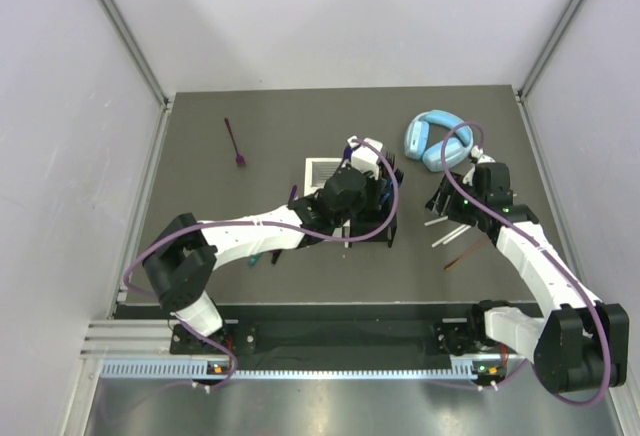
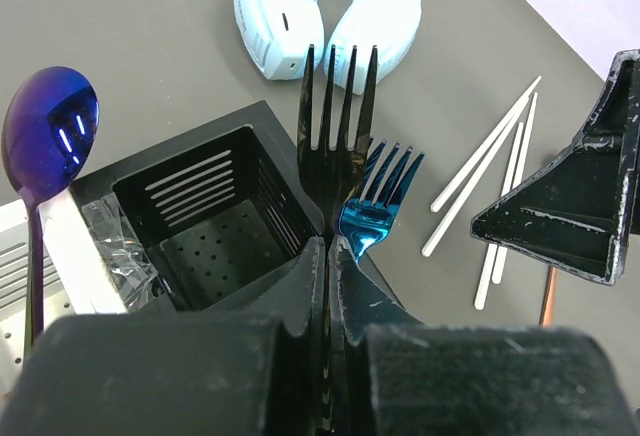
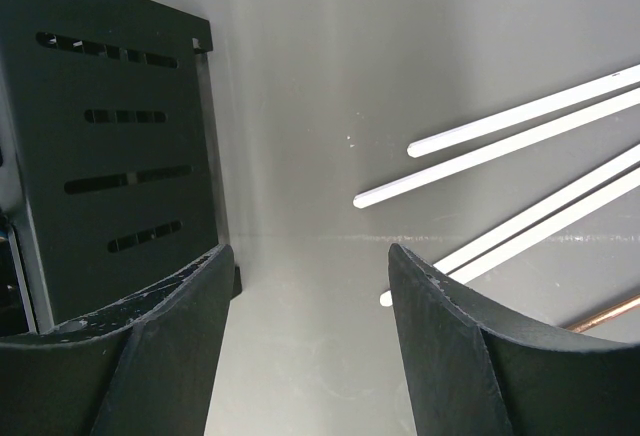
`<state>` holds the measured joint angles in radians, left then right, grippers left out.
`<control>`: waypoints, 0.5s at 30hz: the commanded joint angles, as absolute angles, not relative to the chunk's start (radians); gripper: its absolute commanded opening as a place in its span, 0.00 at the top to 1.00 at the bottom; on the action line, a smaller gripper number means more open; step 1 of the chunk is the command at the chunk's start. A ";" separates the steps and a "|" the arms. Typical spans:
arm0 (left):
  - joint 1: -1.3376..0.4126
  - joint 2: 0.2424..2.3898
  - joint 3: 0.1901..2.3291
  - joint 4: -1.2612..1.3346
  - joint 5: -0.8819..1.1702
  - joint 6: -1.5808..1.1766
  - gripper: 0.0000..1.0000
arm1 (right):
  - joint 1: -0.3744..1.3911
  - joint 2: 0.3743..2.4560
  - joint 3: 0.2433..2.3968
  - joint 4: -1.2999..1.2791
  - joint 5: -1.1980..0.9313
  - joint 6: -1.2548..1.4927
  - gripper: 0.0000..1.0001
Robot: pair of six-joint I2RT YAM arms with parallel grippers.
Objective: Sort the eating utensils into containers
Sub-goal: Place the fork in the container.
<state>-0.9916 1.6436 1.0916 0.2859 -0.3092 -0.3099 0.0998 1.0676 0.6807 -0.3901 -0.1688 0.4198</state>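
Utensils (image 2: 330,181) are the slim bits in my feed; going by size, I start with the matte dark grey table (image 1: 220,196). Smooth, padded light-blue headphones (image 1: 428,134) lie at 1 o'clock from its centre. The black caddy (image 2: 185,181) is boxy plastic with slotted walls and a perforated floor, and the white caddy (image 1: 322,170) sits against it at 10 o'clock. My left gripper (image 2: 326,244) is pinched fully closed on the neck of a glossy dark fork (image 2: 335,126), whose four tines stand upright over the black caddy's rim. A mirror-bright blue fork (image 2: 380,196) leans against it at 4 o'clock, its stem hidden behind my finger. An iridescent purple-blue spoon (image 2: 50,126) stands by the white caddy's wall. My right gripper (image 3: 310,256) hangs with its scuffed jaws well apart, holding nothing, just beside the black caddy. Thin rounded white sticks (image 3: 520,111) lie flat at its 4 o'clock, a brown stick (image 3: 610,311) beyond them. A lone purple utensil (image 1: 236,146) lies at 10 o'clock.
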 commanded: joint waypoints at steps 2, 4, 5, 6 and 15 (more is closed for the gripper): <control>-0.999 1.678 1.092 0.281 -0.296 -0.281 1.00 | 0.089 1.051 0.701 -0.371 -0.160 0.413 0.36; -0.999 1.698 1.106 0.261 -0.291 -0.273 1.00 | 0.087 1.049 0.701 -0.373 -0.160 0.414 0.36; -1.000 1.713 1.120 0.255 -0.290 -0.265 1.00 | 0.089 1.048 0.701 -0.373 -0.158 0.413 0.36; -1.000 1.723 1.126 0.241 -0.287 -0.262 1.00 | 0.089 1.048 0.703 -0.373 -0.158 0.413 0.36; -1.000 1.677 1.065 0.248 -0.314 -0.319 0.61 | 0.087 1.049 0.704 -0.376 -0.158 0.411 0.36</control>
